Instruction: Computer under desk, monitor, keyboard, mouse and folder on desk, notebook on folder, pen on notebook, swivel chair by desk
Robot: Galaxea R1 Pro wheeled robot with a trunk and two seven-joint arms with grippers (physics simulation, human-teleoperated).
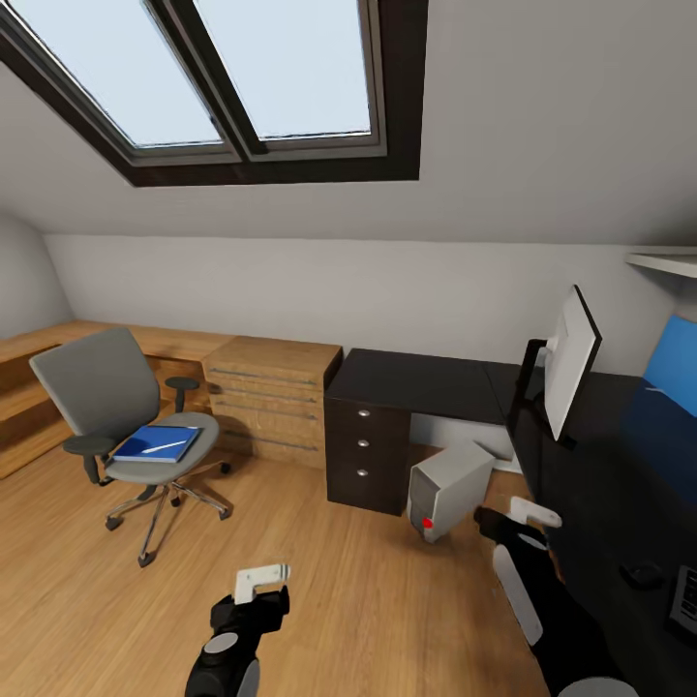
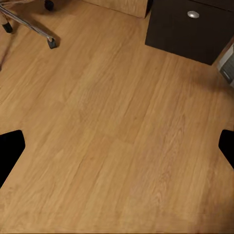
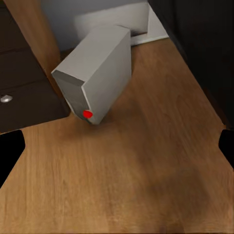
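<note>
Left arm low at the head view's bottom, bent forward over the wooden floor [image 1: 319, 590]. Left gripper [image 1: 259, 581] empty, fingertips wide apart at the wrist view's edges, hanging above bare boards. Right arm extended forward beside the desk [image 1: 620, 465] edge. Right gripper [image 1: 518, 513] likewise spread wide, holding nothing, aimed down at the floor just short of the computer [image 1: 447, 489].

Computer [image 3: 97, 78]: silver-grey tower, tilted, red dot on its lower front, standing on the floor between the black drawer unit [image 1: 368, 450] and the desk's dark side, partly out in the open.

Monitor [image 1: 569, 363]: on the desk, seen almost edge-on. Mouse [image 1: 641, 575] and a corner of the keyboard [image 1: 685, 600] on the desk top near the head view's right edge.

Swivel chair [image 1: 126, 426]: well apart from the desk, on the far left, in front of the light wooden chest [image 1: 271, 392]. Folder [image 1: 155, 443] flat on its seat, a thin white pen [image 1: 166, 446] across it. Notebook not discernible.

Chair caster [image 2: 51, 44] and drawer knob [image 2: 193, 14] visible in the left wrist view.
</note>
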